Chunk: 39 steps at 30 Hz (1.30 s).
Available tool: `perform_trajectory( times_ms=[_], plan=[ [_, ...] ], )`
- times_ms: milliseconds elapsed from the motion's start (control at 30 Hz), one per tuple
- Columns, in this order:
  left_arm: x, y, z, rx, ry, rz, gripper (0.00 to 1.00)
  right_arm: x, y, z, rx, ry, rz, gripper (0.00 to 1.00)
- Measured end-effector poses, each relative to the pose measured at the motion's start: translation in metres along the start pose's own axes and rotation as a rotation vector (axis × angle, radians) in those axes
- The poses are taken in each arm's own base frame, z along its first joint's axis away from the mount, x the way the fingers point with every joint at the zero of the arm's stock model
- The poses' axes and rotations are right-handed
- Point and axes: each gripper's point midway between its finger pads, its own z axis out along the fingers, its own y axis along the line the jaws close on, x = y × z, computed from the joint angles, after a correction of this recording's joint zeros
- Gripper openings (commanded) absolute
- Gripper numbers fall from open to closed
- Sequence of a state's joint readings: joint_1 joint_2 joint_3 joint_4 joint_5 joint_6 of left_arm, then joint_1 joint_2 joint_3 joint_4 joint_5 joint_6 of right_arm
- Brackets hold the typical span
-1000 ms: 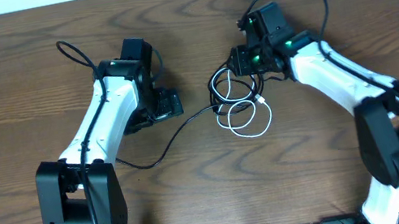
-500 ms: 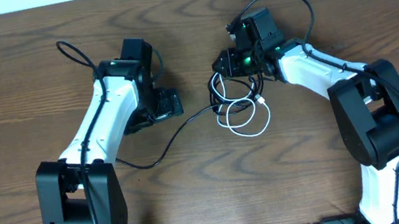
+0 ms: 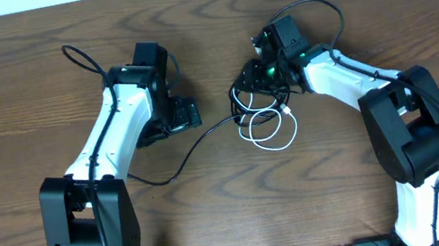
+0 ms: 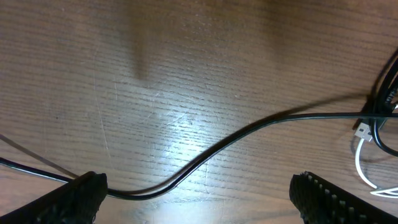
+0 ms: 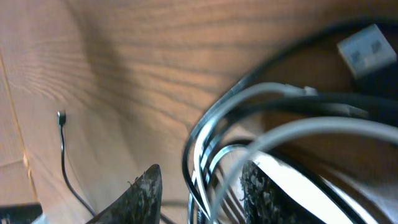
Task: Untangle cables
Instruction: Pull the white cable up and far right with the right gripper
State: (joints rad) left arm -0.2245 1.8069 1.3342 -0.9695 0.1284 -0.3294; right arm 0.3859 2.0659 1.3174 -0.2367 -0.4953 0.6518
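The cables (image 3: 259, 109) lie in a tangle at the table's middle: a white cable (image 3: 280, 138) over black loops, with one black cable (image 3: 196, 145) trailing left. My right gripper (image 3: 253, 77) is down on the tangle's top edge. In the right wrist view its fingers (image 5: 142, 194) stand partly apart around the black loops (image 5: 205, 124) and the white cable (image 5: 323, 127), with a gap beside the left finger. A silver plug (image 5: 367, 50) shows at the upper right. My left gripper (image 4: 199, 199) is wide open and low over the trailing black cable (image 4: 236, 134), holding nothing.
Thicker black robot cords arc over each arm (image 3: 82, 61) (image 3: 317, 6). The trailing cable's free end (image 3: 144, 181) runs down-left toward the left arm's base. A thin cord with a small plug (image 5: 61, 116) lies to the left in the right wrist view.
My right gripper has moved left and down onto the top of the tangle, its jaws narrowing a little. The left arm has not moved.
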Motion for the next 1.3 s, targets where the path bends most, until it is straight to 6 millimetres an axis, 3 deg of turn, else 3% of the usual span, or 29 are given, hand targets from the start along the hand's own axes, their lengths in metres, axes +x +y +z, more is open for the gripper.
perform_trajectory(
  times_ms=[33,67,233,500,667,800,967,1100,1300],
  plan=[
    [0.000,0.000,0.000,0.000,0.000,0.000,0.98,-0.005,0.001,0.000,0.001,-0.022,-0.009,0.11],
    [0.000,0.000,0.000,0.000,0.000,0.000,0.98,-0.009,0.002,0.000,0.002,-0.044,-0.013,0.01],
    [0.000,0.000,0.000,0.000,0.000,0.000,0.98,-0.025,0.010,-0.001,-0.024,-0.111,-0.039,0.01],
    [0.000,0.000,0.000,0.000,0.000,0.000,0.98,-0.038,0.083,-0.024,-0.345,-0.154,-0.272,0.01],
    [0.000,0.000,0.000,0.000,0.000,0.000,0.98,-0.038,0.131,-0.072,-0.462,-0.208,-0.437,0.01],
    [0.000,0.000,0.000,0.000,-0.001,0.000,0.98,-0.037,0.177,-0.135,-0.529,-0.328,-0.627,0.01],
    [0.000,0.000,0.000,0.000,0.000,0.000,0.98,-0.030,0.217,-0.208,-0.555,-0.487,-0.807,0.01],
    [0.000,0.000,0.000,0.000,0.000,0.000,0.98,-0.024,0.227,-0.236,-0.540,-0.552,-0.887,0.01],
    [0.000,0.000,0.000,0.000,0.000,0.000,0.97,-0.023,0.226,-0.238,-0.504,-0.579,-0.953,0.01]
  ],
)
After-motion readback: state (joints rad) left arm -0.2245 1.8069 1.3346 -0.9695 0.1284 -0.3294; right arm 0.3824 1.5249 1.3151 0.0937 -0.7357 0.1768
